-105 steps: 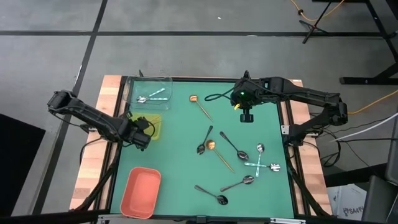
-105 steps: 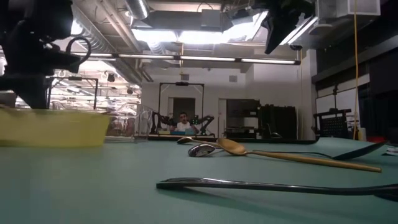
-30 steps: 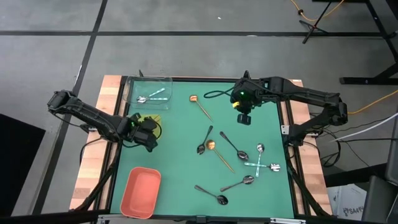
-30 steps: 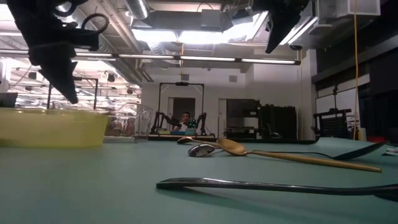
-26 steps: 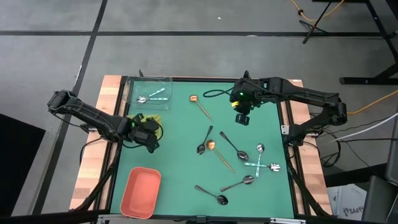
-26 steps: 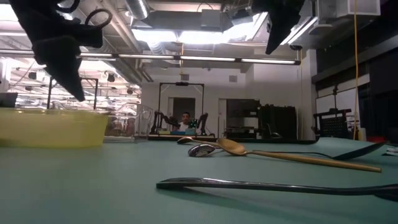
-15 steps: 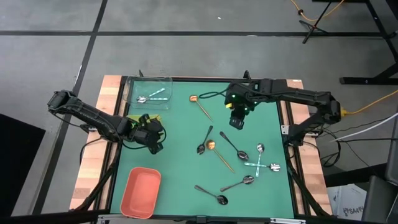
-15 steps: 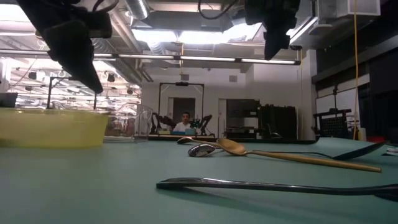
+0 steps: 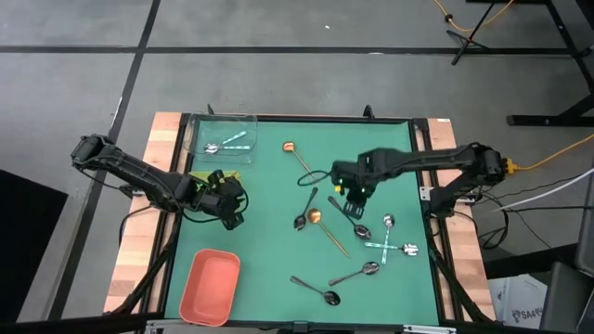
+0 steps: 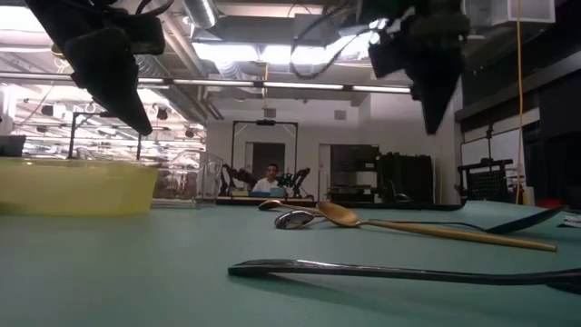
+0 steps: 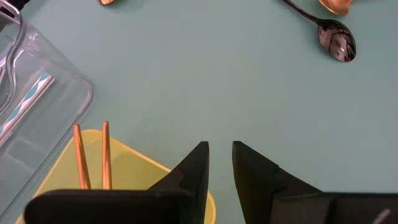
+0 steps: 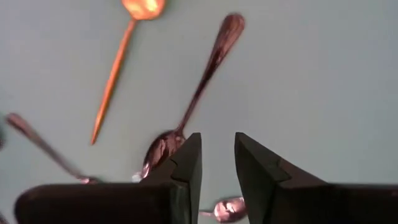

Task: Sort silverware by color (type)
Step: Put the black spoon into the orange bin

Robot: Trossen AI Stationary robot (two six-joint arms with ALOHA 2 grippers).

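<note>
I have the right gripper (image 9: 354, 193) above the green mat (image 9: 269, 241), hanging clear of the surface over the cluster of loose spoons. Its fingers (image 12: 186, 163) stand slightly apart with a narrow gap and nothing between them. Directly below it lies a dark spoon (image 9: 349, 218), bowl toward the fingertips in the wrist view and handle running away. Just beside it, toward the left arm, are a second dark spoon (image 9: 304, 211) and a copper spoon (image 9: 327, 230) whose bowl sits next to that spoon's bowl. Farther off toward the far edge of the table lies another copper spoon (image 9: 299, 158).

Beyond the right gripper toward the near edge, silver spoons (image 9: 390, 243) lie crossed near the right border, with one more spoon (image 9: 355, 274) and a black spoon (image 9: 316, 289) nearer the front.

The left gripper (image 9: 233, 210) hovers just off the inner edge of the yellow-green tray (image 11: 134, 171), above bare mat. Its fingers (image 11: 194, 171) are also parted by a small gap, empty. In the tray beside it I see two copper handles (image 11: 90, 155) lying parallel. The clear tray (image 9: 221, 137), farther from that gripper toward the far corner, holds silver pieces (image 9: 225, 144). The salmon tray (image 9: 210, 286) sits on its near side.

A person (image 10: 267, 182) is seated in the room behind the table.
</note>
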